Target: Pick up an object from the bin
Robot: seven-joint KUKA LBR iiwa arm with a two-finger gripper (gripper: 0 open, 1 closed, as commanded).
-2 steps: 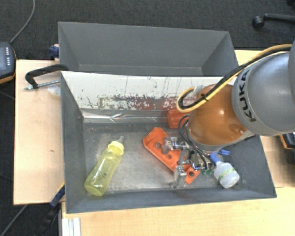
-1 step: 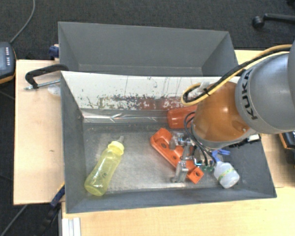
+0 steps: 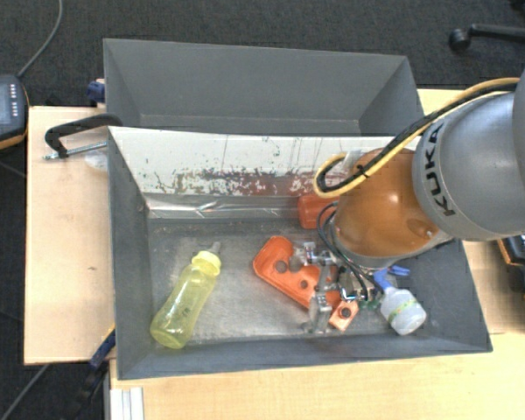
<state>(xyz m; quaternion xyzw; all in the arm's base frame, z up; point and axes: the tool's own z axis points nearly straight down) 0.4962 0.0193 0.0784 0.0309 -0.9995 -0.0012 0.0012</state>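
The jaws are down in the lower right part of the bin, below the arm's orange cover and the bundle of wires beneath it. Their metal tip reaches to the bin floor at the lower right end of a flat orange plastic piece. How far open the jaws are cannot be told, since the metal parts and wires overlap there. Whether they have hold of anything cannot be told either.

The flat orange piece lies just right of the centre of the floor. It slants from upper left to lower right, with a dark round hole near its upper left end. Its lower right end runs in under the jaws, so the two meet or overlap there. A small pale-orange block lies just to the right of the jaws' tip, close against it.

A small white bottle lies further right, near the lower right corner, with a blue bit just above it at the edge of the arm. A yellow bottle lies well apart in the lower left, on its side, cap pointing to the upper right. A red-orange thing sits against the back wall, half hidden by the orange cover. The grey arm fills the right side of the frame.
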